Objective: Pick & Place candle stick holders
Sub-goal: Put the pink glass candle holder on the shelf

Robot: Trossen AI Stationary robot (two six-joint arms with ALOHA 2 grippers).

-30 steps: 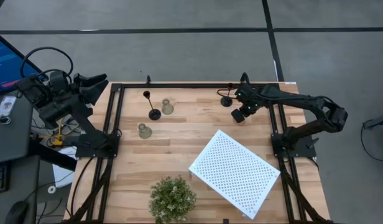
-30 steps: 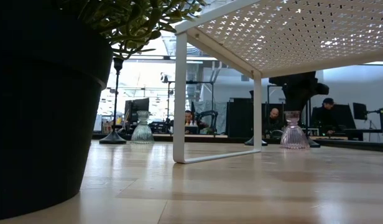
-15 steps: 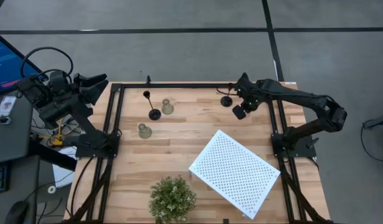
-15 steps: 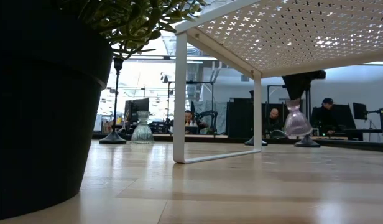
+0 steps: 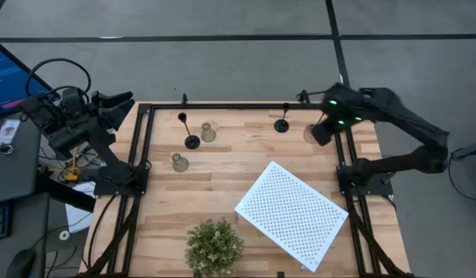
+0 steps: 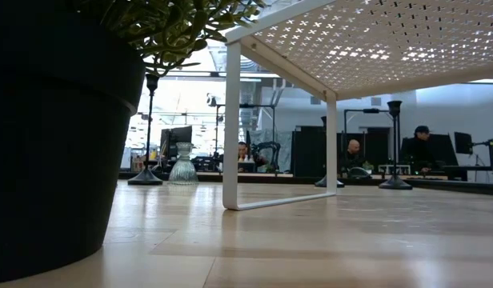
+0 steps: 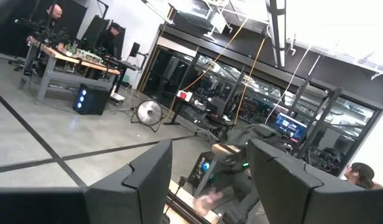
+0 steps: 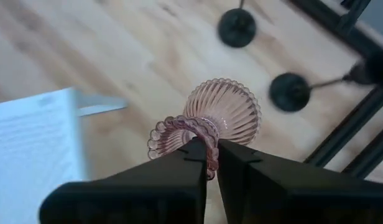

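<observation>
My right gripper (image 5: pixel 320 135) is shut on the pinkish ribbed holder (image 8: pixel 224 111), held above the table's far right part, beside the frame rail; the holder also shows in the high view (image 5: pixel 308 135). It is out of the low view. Two black holders (image 8: pixel 236 27) (image 8: pixel 290 91) stand on their round bases below it. A third black holder (image 5: pixel 192 141), a greenish one (image 5: pixel 208 133) and a beige one (image 5: pixel 179 162) stand at the far left. My left gripper (image 7: pixel 210 186) is open and empty, parked beyond the table's far left corner. My right gripper pinches the pinkish holder's beaded top rim (image 8: pixel 207 149) between its two fingertips, coming from above. The holder is lifted clear of the table and hangs below the fingers, tilted, with its wide ribbed base toward the table.
A white perforated board (image 5: pixel 292 215) on thin legs (image 6: pixel 232 128) covers the near right part. A bushy potted plant (image 5: pixel 214 245) stands at the near edge. Black frame rails (image 5: pixel 342 154) run along both sides. People sit in the room beyond the table.
My right gripper has lifted the pinkish holder off the table, where it stood on its base, and carried it up and toward the table's right edge. The holder tipped as it rose and has left the low view.
</observation>
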